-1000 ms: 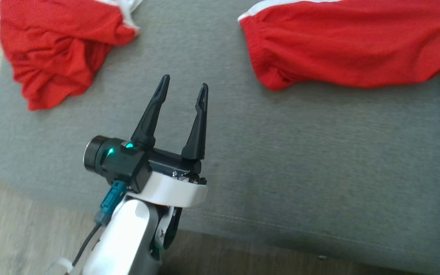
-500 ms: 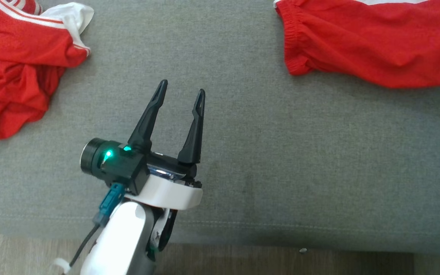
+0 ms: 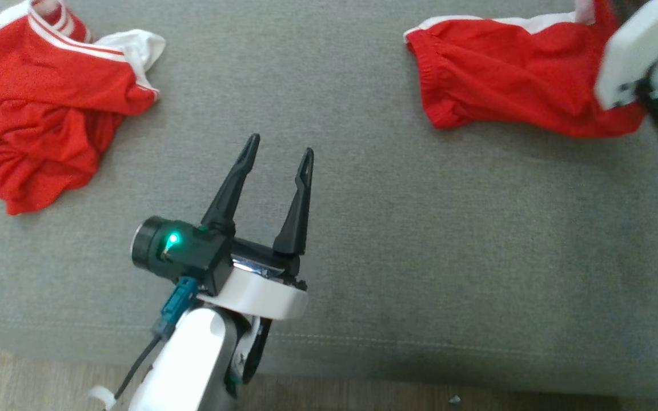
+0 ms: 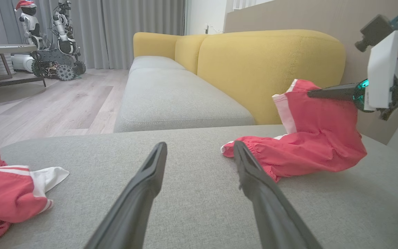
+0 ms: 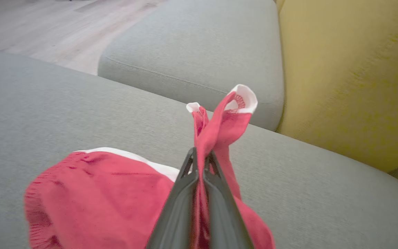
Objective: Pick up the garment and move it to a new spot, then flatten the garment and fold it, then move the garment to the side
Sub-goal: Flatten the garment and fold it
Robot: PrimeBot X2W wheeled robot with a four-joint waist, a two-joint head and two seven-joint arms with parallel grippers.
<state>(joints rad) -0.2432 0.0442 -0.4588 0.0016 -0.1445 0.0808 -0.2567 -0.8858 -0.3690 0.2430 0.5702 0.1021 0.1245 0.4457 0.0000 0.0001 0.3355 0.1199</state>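
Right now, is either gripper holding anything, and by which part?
The right gripper is shut on the red garment, pinching a bunched fold by its white-trimmed edge. The left gripper is open, holding nothing.

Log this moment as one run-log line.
phase: fold | right gripper: shut on garment, one end lifted | left gripper: open, empty, over grey cushion | second garment: crumpled
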